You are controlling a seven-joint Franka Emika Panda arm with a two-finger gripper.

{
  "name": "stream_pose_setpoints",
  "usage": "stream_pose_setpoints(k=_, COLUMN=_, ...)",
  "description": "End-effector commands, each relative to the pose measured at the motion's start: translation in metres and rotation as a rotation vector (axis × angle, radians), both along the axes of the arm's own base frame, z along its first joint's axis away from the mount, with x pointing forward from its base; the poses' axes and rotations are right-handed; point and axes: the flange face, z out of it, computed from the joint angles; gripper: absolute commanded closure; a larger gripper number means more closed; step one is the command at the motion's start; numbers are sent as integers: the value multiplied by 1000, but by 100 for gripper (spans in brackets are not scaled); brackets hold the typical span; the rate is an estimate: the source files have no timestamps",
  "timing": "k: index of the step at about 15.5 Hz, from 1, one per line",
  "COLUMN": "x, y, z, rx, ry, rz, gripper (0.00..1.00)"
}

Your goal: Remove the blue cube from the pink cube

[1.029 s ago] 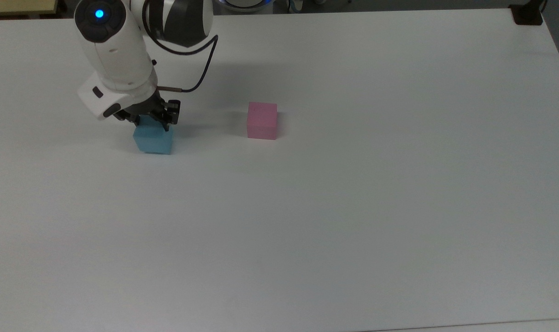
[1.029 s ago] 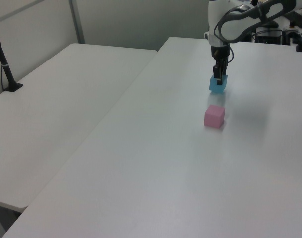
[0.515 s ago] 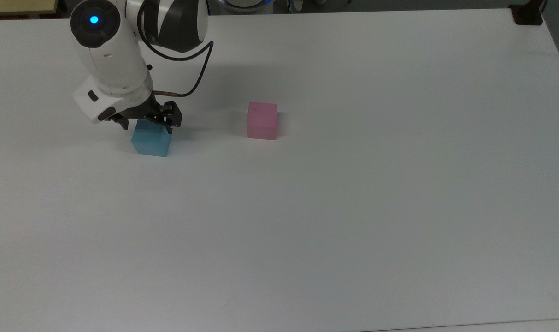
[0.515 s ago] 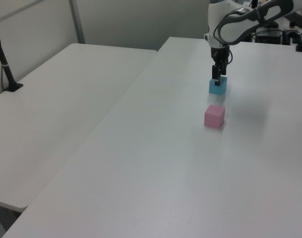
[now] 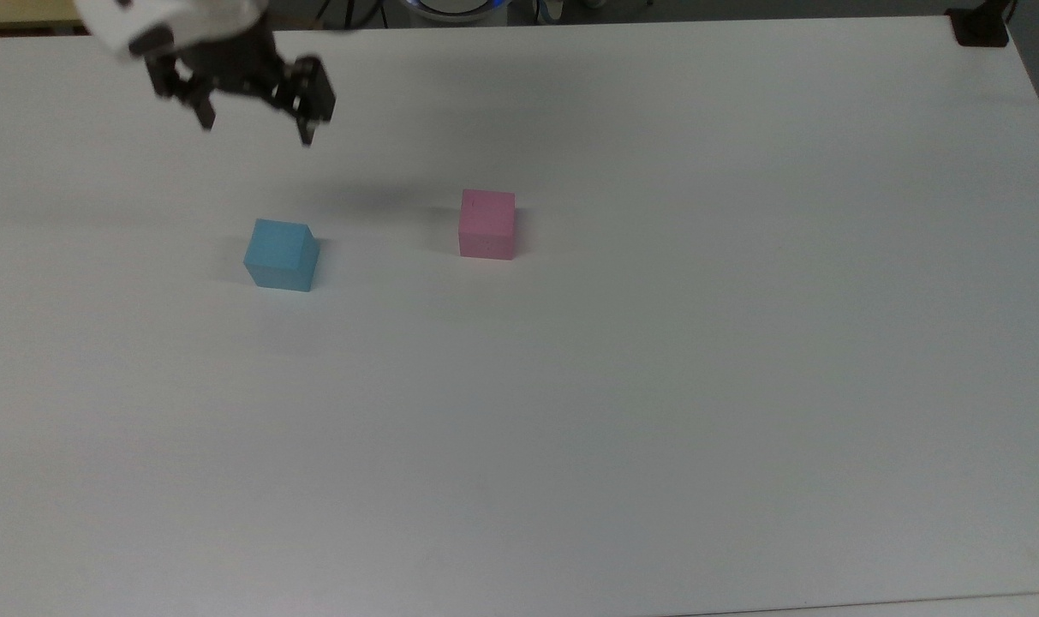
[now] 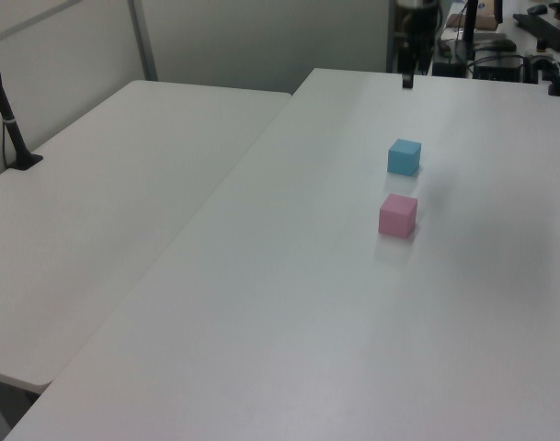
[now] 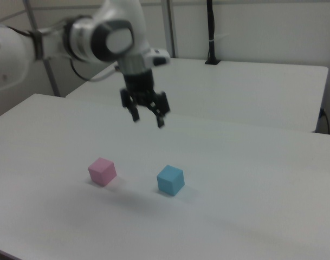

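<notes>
Since the earlier frames, the pincer (image 5: 253, 124) has risen off the blue cube (image 5: 281, 255) with fingers spread and empty. Top view: the blue cube rests on the table (image 5: 656, 386), well apart from the pink cube (image 5: 486, 224), so the unstacking appears complete. Left view: both cubes sit separately, blue cube (image 6: 404, 157) beyond pink cube (image 6: 397, 215). Right view: the pincer (image 7: 148, 118) hangs above and behind the cubes, clearing the workspace.

blue cube (image 5: 281, 254) and pink cube (image 5: 486, 224) sit apart on the table (image 5: 656, 386); empty gripper (image 5: 255, 127) spread above.
</notes>
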Motion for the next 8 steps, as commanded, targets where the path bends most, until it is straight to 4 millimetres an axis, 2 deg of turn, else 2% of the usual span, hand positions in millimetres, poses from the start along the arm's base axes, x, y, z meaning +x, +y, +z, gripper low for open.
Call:
stream_pose_setpoints(k=1, x=-37, y=34, z=68, rx=34, ry=-50, rz=-144, gripper=0)
stream_pose_setpoints(k=3, x=-53, y=58, z=89, rx=34, ry=-47, rz=-153, gripper=0)
stream_pose_setpoints(k=5, x=-69, y=66, z=105, rx=44, ry=-50, rz=-146, gripper=0)
stream_pose_setpoints(k=6, x=-74, y=67, z=105, rx=52, ry=-50, rz=-138, gripper=0)
stream_pose_setpoints(k=8, x=-70, y=74, z=103, rx=45, ry=-53, rz=-105, gripper=0)
